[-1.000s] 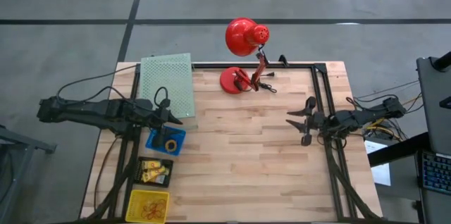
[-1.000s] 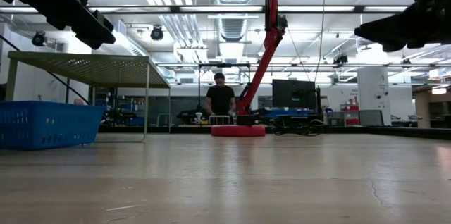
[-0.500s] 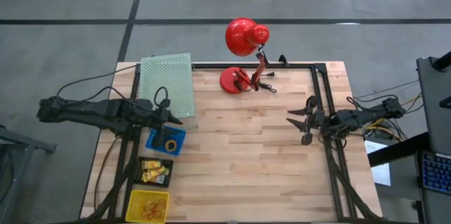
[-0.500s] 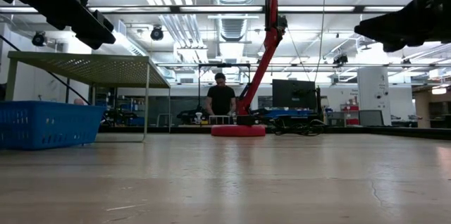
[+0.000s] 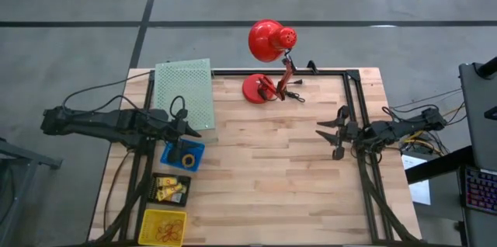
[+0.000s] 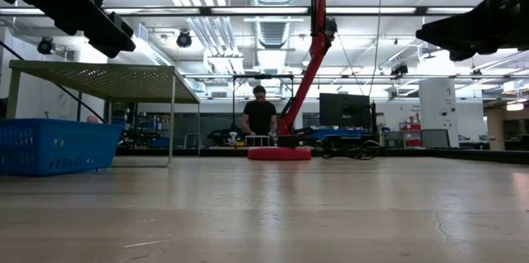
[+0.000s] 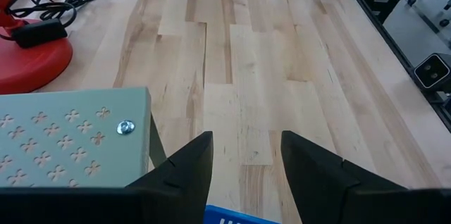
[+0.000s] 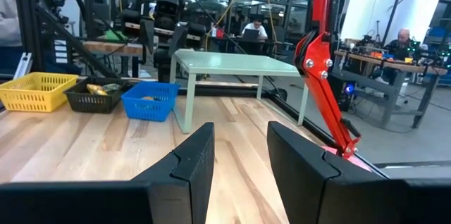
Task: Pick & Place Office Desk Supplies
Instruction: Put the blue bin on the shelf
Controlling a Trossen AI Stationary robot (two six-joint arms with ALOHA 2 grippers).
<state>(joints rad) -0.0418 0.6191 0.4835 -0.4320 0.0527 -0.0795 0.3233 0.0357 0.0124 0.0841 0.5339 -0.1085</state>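
Reaching down into the blue bin [image 5: 183, 154] for the supplies [image 5: 189, 159], the open, empty left hand [image 5: 189, 126] could clip the shelf [image 5: 185, 92] beside it — right hand [image 5: 328, 137] open too, idle.

Blue basket [image 6: 58, 145] beside black basket

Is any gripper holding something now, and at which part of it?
Nothing is held. The left gripper and right gripper both stand open, with nothing gripped between their fingers.

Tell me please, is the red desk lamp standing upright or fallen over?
Upright: the red desk lamp stands on its round base on the table.
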